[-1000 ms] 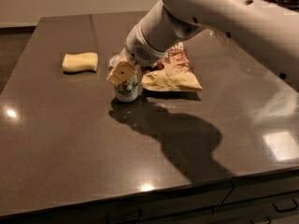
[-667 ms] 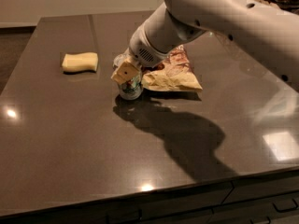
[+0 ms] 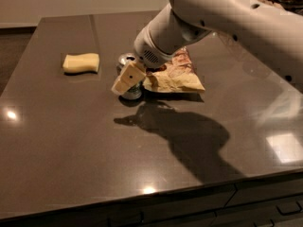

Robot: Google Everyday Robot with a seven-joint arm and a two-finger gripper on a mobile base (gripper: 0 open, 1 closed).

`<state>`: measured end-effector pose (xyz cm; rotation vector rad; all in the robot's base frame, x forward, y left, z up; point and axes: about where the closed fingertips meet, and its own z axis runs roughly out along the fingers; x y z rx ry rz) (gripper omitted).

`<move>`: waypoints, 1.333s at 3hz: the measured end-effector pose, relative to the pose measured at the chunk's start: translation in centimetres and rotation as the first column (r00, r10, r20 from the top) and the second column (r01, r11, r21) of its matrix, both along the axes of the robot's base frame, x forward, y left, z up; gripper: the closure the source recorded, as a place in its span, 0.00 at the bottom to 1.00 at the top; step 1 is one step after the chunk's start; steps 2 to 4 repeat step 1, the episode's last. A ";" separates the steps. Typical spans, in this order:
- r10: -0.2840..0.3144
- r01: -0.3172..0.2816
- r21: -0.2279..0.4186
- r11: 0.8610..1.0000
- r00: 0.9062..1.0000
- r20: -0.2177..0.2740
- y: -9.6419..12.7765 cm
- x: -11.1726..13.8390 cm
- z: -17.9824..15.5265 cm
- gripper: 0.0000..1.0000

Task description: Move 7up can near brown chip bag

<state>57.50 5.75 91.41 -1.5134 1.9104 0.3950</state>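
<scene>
While the hand sits low against the 7up can, the can stands just left of the brown chip bag.
Reaching in from the far right, the white arm slopes down to the middle of the dark glossy surface. Its cream-coloured hand crosses the near side of the can and hides most of the body, so only the silver top and the base show. The hand is open, released from the can and not clenched on it. The can looks upright with its base on the surface, its right side just beside or touching the bag's left corner. The bag lies flat, partly under the arm. A pale yellow sponge lies well apart to the left, and the arm's shadow falls on the near side.
</scene>
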 end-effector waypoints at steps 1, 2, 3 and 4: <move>0.000 0.000 0.000 1.000 1.000 0.000 0.0 0.0 0.0 0.00; 0.000 0.000 0.000 1.000 1.000 0.000 0.0 0.0 0.0 0.00; 0.000 0.000 0.000 1.000 1.000 0.000 0.0 0.0 0.0 0.00; 0.000 0.000 0.000 1.000 1.000 0.000 0.0 0.0 0.0 0.00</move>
